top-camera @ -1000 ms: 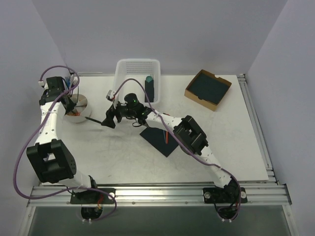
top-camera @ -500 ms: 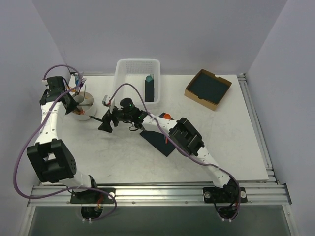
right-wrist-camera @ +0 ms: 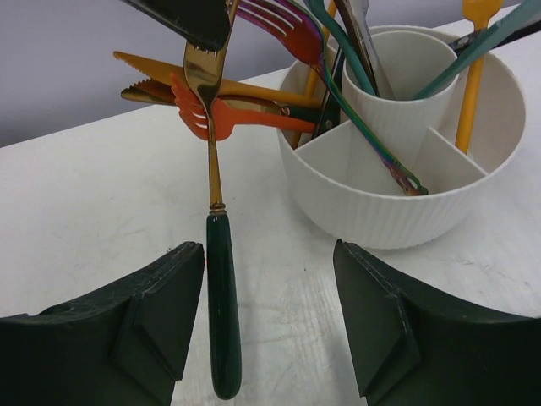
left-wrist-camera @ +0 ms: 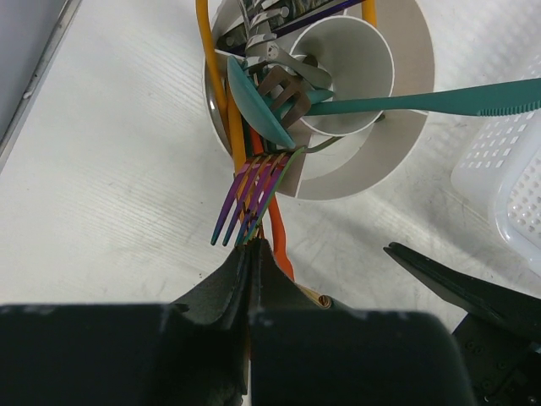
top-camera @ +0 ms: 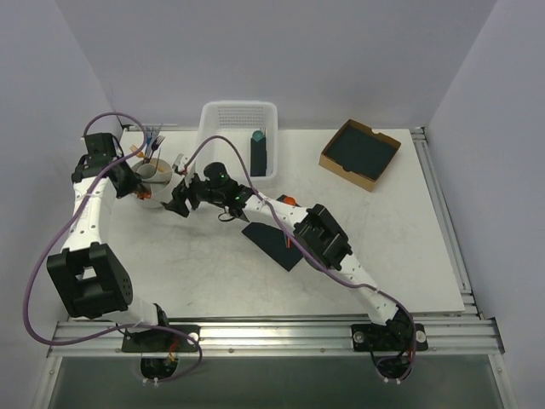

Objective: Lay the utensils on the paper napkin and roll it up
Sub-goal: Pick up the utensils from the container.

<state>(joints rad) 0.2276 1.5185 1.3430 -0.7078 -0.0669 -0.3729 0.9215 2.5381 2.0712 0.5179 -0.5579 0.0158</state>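
At the desk's (top-camera: 196,273) left rim, close to the wall, the left hand (left-wrist-camera: 251,247) is pressed together on a gold utensil (right-wrist-camera: 209,152) with a green handle. Beside it is a white caddy (right-wrist-camera: 380,211) crowded with cutlery, an orange fork (right-wrist-camera: 241,120) jutting out. The right hand (right-wrist-camera: 266,262) straddles that handle, fingers apart. Rightward, a basket (top-camera: 213,128) holds a teal-tipped roll (top-camera: 259,153). The paper napkin (top-camera: 271,245) lies flat mid-desk, open surface around it, with an orange utensil (top-camera: 289,238) on it. Last comes a box (top-camera: 341,168) of dark sheets (top-camera: 364,149).

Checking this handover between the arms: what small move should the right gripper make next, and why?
Probably close the right gripper on the green-handled gold utensil: its handle hangs between the open jaws, while the shut left gripper pinches its top beside the caddy.
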